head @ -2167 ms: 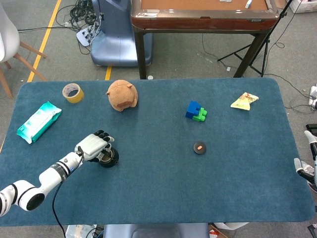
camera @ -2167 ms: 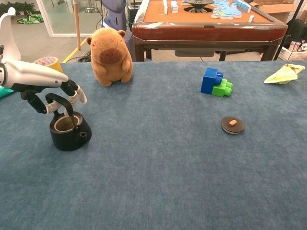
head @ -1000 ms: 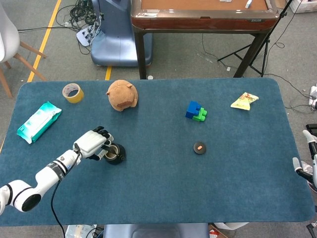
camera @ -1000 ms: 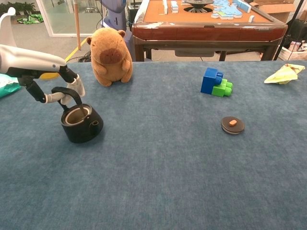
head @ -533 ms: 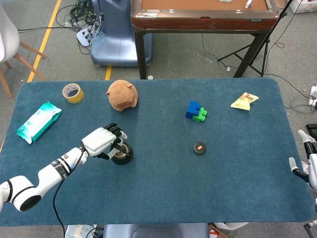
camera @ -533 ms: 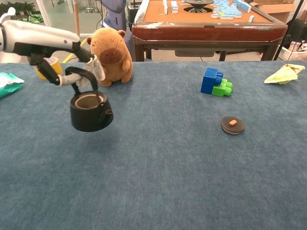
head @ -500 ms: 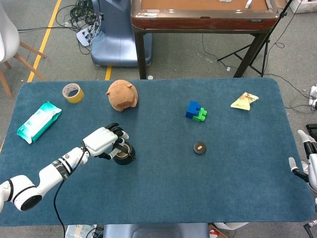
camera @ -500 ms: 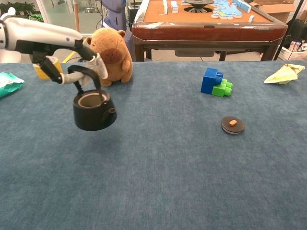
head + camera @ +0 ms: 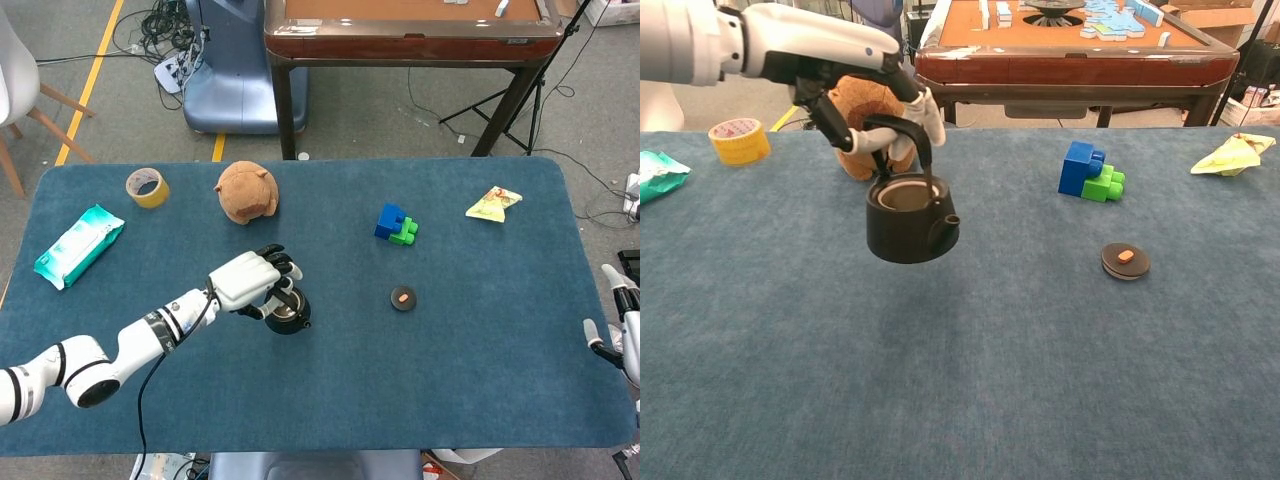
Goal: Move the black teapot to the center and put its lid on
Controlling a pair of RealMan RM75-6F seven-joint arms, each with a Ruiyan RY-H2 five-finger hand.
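The black teapot [image 9: 908,224] hangs lidless above the blue cloth, left of the table's middle, also seen from above as teapot [image 9: 288,314]. My left hand [image 9: 876,118] grips its arched handle from above; the same left hand [image 9: 252,281] shows white in the head view. The round black lid [image 9: 1125,261] with an orange knob lies flat on the cloth to the right, and the lid [image 9: 403,298] shows right of the teapot. My right hand [image 9: 622,322] sits at the table's right edge, holding nothing; how its fingers lie is unclear.
A brown capybara plush [image 9: 246,191] sits behind the teapot, partly hidden by my arm in the chest view. Blue and green blocks [image 9: 1089,172], a yellow wrapper [image 9: 1234,154], a tape roll [image 9: 739,140] and a teal wipes pack [image 9: 78,243] lie around the table [image 9: 330,400].
My left hand has lifted the teapot off the cloth and carried it rightward toward the table's middle. The lid has not moved.
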